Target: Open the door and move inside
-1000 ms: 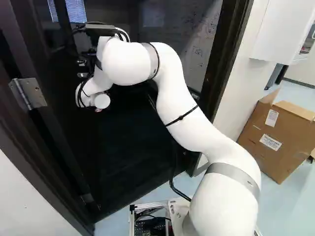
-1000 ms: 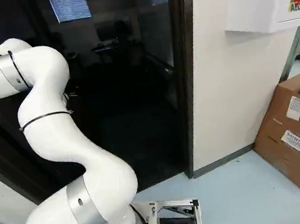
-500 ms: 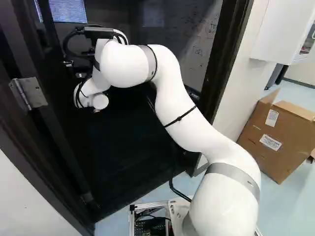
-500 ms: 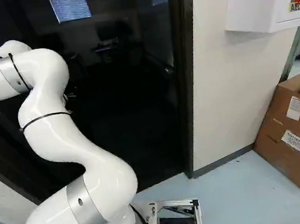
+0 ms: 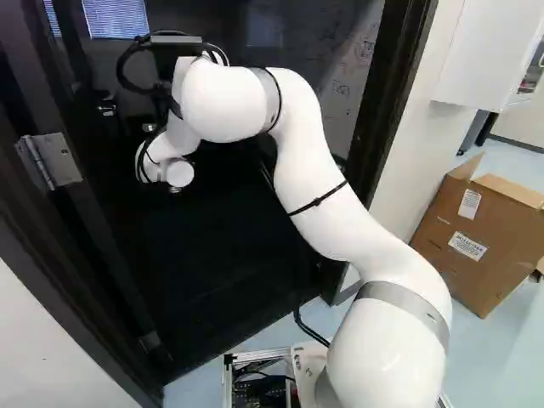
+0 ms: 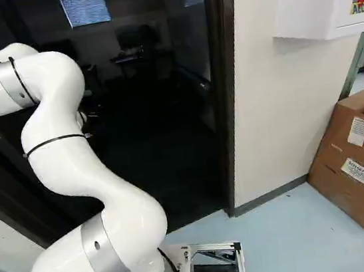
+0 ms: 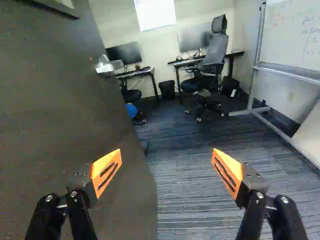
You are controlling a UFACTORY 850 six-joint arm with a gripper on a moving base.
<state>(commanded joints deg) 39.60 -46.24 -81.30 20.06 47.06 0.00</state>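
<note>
Door (image 7: 55, 115) — one, dark, standing open, upright, its near face beside and beyond one finger in the wrist view. Hinge (image 5: 58, 160), metal, at the left of the left base view. Handle (image 7: 109, 65), silver, on the door, ahead of the fingers and well apart from them. Door frame (image 6: 227, 90), dark, from upper middle to lower middle of the right base view.

Arm (image 5: 327, 200), white, bent, reaching from lower right to upper left of the left base view. End effector (image 5: 151, 127), at upper left there, mostly lost against the dark. In the wrist view, end effector (image 7: 166, 172) spread wide — nothing between the orange pads (image 7: 106, 172).

Beyond the door's edge, in the wrist view: striped carpet (image 7: 200, 210); office chair (image 7: 216, 52) by a desk (image 7: 234, 54); bin (image 7: 167, 90) between that desk and another; whiteboard (image 7: 295, 30) on a metal stand.

Cardboard box (image 6: 357, 166), tilted, flaps up, lower right of the right base view. Wall cabinet (image 6: 312, 1), white, upper right of the same.
</note>
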